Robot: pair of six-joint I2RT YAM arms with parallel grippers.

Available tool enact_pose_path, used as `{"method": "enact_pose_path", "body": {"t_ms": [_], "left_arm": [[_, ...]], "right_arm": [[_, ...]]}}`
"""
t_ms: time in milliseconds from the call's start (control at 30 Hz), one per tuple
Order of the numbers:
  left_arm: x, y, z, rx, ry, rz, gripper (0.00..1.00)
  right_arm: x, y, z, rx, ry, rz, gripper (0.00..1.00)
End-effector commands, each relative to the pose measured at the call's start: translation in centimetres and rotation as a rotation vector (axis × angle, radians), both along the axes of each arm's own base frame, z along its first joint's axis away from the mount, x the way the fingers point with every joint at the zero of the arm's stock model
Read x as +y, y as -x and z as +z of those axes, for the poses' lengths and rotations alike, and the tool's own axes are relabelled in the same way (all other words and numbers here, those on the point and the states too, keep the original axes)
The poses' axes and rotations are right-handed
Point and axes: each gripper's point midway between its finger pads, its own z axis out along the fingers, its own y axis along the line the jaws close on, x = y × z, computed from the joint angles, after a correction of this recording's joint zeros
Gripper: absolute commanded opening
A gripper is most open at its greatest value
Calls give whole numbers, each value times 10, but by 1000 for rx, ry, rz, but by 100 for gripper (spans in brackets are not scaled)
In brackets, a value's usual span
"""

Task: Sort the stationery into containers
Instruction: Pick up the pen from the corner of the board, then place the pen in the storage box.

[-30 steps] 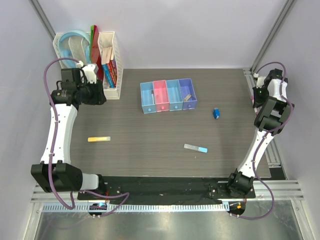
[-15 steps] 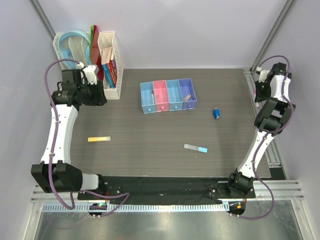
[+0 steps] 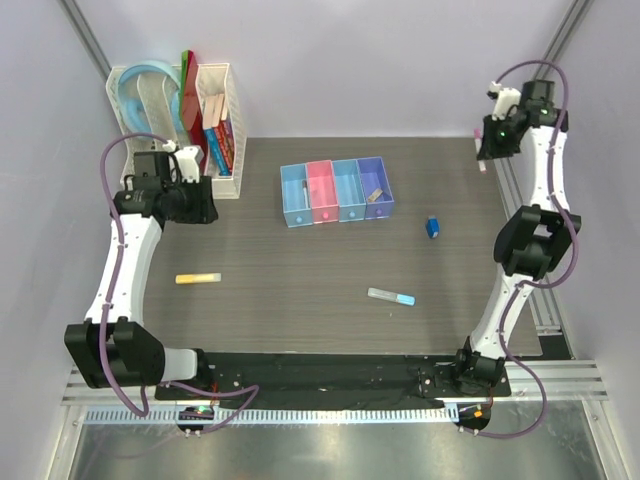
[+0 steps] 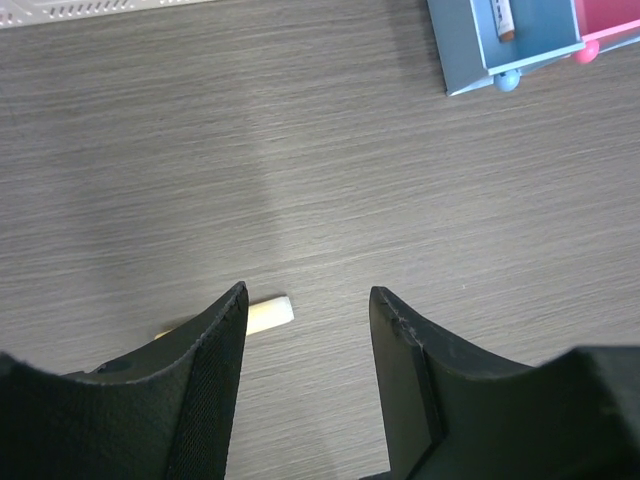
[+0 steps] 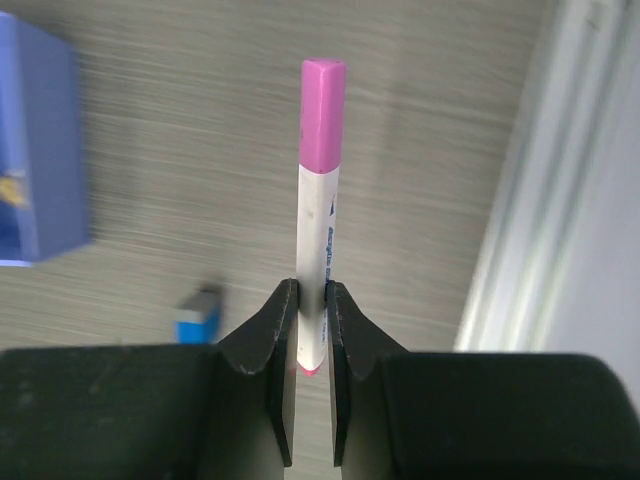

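Three pieces lie loose on the table: the yellow stick (image 4: 270, 314) just under the left claw (image 4: 305, 330), its fingers apart, and the grey stick (image 3: 390, 296) and blue block (image 5: 198, 315) below the right claw (image 5: 311, 300), which is clamped on a pink-capped pen (image 5: 320, 200). A tan piece (image 3: 375, 194) and a white pen show plainly in the bins (image 3: 332, 190).

No writing here can be read.
The white barrel of the pen (image 5: 317, 240) carries a thin line of dark print running along its length, but the letters are too small and blurred to make out. The spines of the books (image 3: 222, 143) in the white rack (image 3: 226, 186) show colour only, and any titles are too small to read.
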Motion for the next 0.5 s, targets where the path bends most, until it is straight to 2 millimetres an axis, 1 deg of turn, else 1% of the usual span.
{"method": "enact_pose_path", "body": {"t_ms": [0,33,100,133,167,200,233,267,300,333,367,433,467], "left_arm": [[1,-8,0,-51,-4,-18,53],[1,-8,-2,-48,-3,-21,53],[1,-8,-7,-44,-4,-22,54],[0,-8,-8,-42,0,-23,55],[0,-8,-10,-43,-3,-25,57],[0,-8,-12,-43,-4,-26,58],[0,-8,-13,-42,-3,-26,59],[0,-8,-14,-43,-4,-26,62],[-1,-8,-14,-45,-1,-32,64],[-1,-8,-14,-47,0,-31,71],[-1,-8,-15,-50,-2,-38,74],[-1,-8,-14,-56,-7,-44,80],[-1,-8,-14,-59,-10,-52,82]], "right_arm": [[82,-12,60,-127,-137,56,1],[107,-15,64,-139,-145,92,1],[129,-19,74,-162,-160,108,1],[151,-22,73,-165,-160,139,1],[153,-24,77,-175,-167,128,1],[176,-24,76,-172,-177,163,1],[185,-27,73,-173,-181,174,1],[203,-25,71,-168,-188,199,1],[211,-27,71,-174,-197,205,1],[218,-28,67,-170,-201,211,1],[231,-26,60,-156,-205,228,1],[243,-28,56,-162,-216,239,1],[252,-26,47,-144,-215,250,1]]}}
